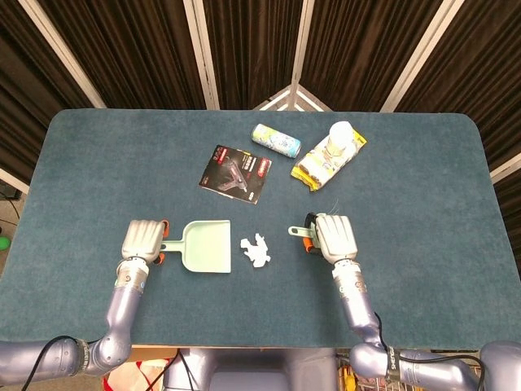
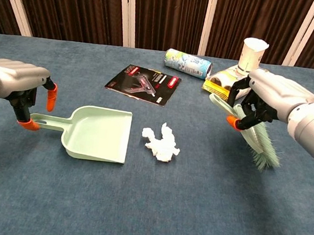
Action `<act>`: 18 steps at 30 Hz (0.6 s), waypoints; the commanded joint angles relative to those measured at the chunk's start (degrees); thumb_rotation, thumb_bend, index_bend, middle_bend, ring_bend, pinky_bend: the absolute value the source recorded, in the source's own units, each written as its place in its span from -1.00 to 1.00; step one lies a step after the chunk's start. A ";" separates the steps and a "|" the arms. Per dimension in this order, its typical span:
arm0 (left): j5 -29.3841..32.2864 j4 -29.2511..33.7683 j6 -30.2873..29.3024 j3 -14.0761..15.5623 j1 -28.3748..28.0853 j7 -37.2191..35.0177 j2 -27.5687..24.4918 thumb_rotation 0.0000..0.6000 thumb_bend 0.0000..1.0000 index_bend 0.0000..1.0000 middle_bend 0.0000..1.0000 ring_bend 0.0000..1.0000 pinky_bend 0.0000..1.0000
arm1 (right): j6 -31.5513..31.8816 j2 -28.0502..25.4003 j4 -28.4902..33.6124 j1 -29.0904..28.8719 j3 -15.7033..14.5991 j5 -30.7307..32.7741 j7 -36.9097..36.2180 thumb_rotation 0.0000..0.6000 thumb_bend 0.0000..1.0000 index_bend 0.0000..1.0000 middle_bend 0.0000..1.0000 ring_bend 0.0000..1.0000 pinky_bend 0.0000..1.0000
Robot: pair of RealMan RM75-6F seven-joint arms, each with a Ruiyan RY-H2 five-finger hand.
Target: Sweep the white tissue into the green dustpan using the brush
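Two robot hands: both are in view, and I read the job as set up but the sweeping itself not begun.
Right robot hand [image 2: 265, 96]: I have it wrapped around the brush [image 2: 252, 132], fingers curled on the handle, the whole thing lifted off the worktop [image 2: 146, 208].
Brush attitude: it tilts, bristles pointing down and out to the robot's right, handle end toward the middle; the bristles look clear of the cloth in the chest view.
Left robot hand [image 2: 18, 80]: its fingers are curled downward over the end of the dustpan's handle, orange tips either side of it. I cannot tell whether they actually pinch the handle or only straddle it.
Green dustpan [image 2: 95, 133]: it lies flat on the worktop, handle toward my left robot hand, open mouth facing the tissue.
White tissue [image 2: 161, 143]: crumpled, on the cloth just beside the dustpan's mouth but apart from it, between the pan and the brush. None of it is in the pan.
Done so far, as I judge it: brush in hand, pan lined up, left robot hand at the handle.
Left to do: bring the bristles down on the far side of the tissue, draw it toward the pan's mouth, and steady the pan so it does not slide.
Beyond the work area: a black leaflet [image 2: 144, 84], a can on its side [image 2: 188, 62], a yellow packet [image 1: 326, 160] with a paper cup [image 2: 251, 56] on it, all well apart from the tissue.
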State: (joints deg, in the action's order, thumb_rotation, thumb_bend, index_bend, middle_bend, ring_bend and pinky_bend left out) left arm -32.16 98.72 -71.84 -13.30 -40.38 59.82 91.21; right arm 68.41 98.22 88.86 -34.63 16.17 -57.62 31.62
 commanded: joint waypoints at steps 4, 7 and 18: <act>1.51 -1.13 -1.02 0.63 -1.47 0.85 1.57 1.00 -0.19 0.00 1.00 0.96 1.00 | 0.14 -0.13 0.08 -0.16 -0.21 0.03 -0.21 1.00 -0.08 0.54 0.72 0.75 0.45; 1.92 -1.31 -1.51 0.98 -2.15 1.28 2.22 1.00 -0.06 0.09 1.00 0.96 1.00 | 0.27 -0.15 0.24 -0.22 -0.28 0.21 -0.25 1.00 -0.08 0.54 0.72 0.75 0.45; 2.31 -0.89 -2.92 1.17 -4.24 1.84 3.81 1.00 0.02 0.18 1.00 0.97 1.00 | 0.84 0.12 2.81 -0.74 -0.30 0.75 0.20 1.00 -0.08 0.54 0.72 0.75 0.45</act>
State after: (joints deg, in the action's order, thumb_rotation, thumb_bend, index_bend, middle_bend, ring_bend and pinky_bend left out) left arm -29.88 97.81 -74.73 -12.10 -44.59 61.63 94.98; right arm 69.15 98.27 91.41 -35.29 15.77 -56.98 31.76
